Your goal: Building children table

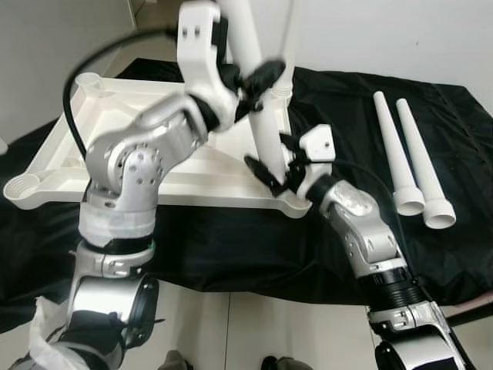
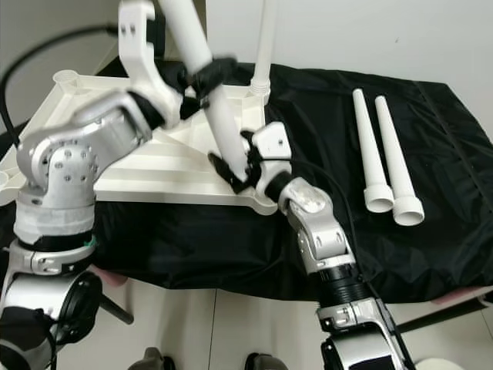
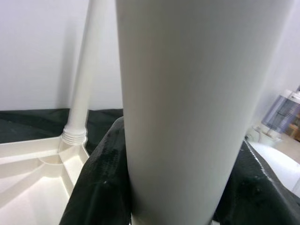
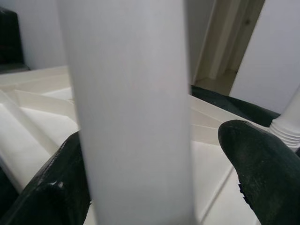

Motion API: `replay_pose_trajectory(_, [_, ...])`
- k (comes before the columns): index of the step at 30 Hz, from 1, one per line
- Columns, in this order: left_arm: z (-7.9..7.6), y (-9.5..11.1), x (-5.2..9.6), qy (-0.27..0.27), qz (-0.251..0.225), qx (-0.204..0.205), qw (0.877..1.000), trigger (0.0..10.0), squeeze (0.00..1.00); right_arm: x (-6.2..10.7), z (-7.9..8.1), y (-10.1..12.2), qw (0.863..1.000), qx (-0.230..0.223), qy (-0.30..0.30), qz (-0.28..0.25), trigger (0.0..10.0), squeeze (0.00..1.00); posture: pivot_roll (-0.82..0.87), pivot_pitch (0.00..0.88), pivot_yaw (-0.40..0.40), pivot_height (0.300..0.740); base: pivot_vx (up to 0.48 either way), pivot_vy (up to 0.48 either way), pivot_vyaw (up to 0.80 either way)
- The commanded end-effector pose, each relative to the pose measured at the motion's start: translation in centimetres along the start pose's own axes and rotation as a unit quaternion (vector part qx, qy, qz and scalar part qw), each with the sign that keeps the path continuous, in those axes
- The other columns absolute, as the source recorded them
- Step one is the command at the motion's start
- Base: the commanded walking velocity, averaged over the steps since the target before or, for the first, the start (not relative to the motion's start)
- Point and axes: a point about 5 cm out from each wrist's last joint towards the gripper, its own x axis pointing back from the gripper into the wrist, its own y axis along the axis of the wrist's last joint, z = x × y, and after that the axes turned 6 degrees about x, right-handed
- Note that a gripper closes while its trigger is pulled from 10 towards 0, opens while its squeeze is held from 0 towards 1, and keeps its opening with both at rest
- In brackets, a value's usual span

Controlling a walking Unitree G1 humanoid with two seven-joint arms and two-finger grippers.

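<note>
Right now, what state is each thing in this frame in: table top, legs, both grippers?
Table top: upside down on the black cloth.
Fitted leg: upright in the far corner socket.
Held leg: tilted, lower end near the near corner socket, seating cannot be told.
Two loose legs: lying side by side on the cloth.
Left gripper: shut on held leg, higher up.
Right gripper: around held leg, lower down.

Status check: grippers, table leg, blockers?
Left gripper clamps the tilted white leg, right gripper open around it, over tabletop corner socket. One leg seated. Two spare legs clear.
</note>
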Motion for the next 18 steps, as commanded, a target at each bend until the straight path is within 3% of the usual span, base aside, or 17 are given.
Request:
replay_pose_trajectory(1, [-1.1,0.5,-0.8,-0.02,-0.012,-0.004,1.0,10.0,0.0,-0.5,0.5,-0.8,1.0,0.012,-0.004,0.019,10.0,0.0,-0.02,0.094,0.01,0.74,0.0,0.0,0.0])
replay_pose_trajectory(3, [-1.1,0.5,-0.8,-0.02,-0.012,-0.004,1.0,10.0,0.0,-0.5,0.5,-0.8,1.0,0.012,-0.004,0.019,10.0,0.0,-0.02,0.094,0.01,0.74,0.0,0.0,0.0])
replay_pose_trajectory(5, [-1.2,0.0,-1.5,-0.007,-0.007,-0.017,1.0,10.0,0.0,-1.3,0.3,-0.4,0.998,0.049,-0.025,0.019,10.0,0.0,-0.02,0.098,0.014,0.74,0.0,0.0,0.0])
replay_pose_trajectory(8, [-1.3,-0.2,-1.8,0.004,-0.005,-0.03,1.0,10.0,0.0,-1.8,0.3,-0.3,0.997,0.068,-0.038,0.023,10.0,0.0,-0.02,0.097,0.013,0.74,0.0,0.0,0.0])
replay_pose_trajectory(15, [-1.7,-0.5,-2.5,0.014,-0.006,-0.054,0.998,10.0,0.0,-2.4,0.4,-0.4,0.995,0.068,-0.069,0.036,10.0,0.0,-0.02,0.089,0.009,0.74,0.0,0.0,0.0])
replay_pose_trajectory(18, [-2.3,-0.8,-3.1,0.02,-0.002,-0.092,0.996,10.0,0.0,-3.0,0.6,-0.6,0.991,0.062,-0.111,0.046,10.0,0.0,-0.02,0.078,0.014,0.74,0.0,0.0,0.0])
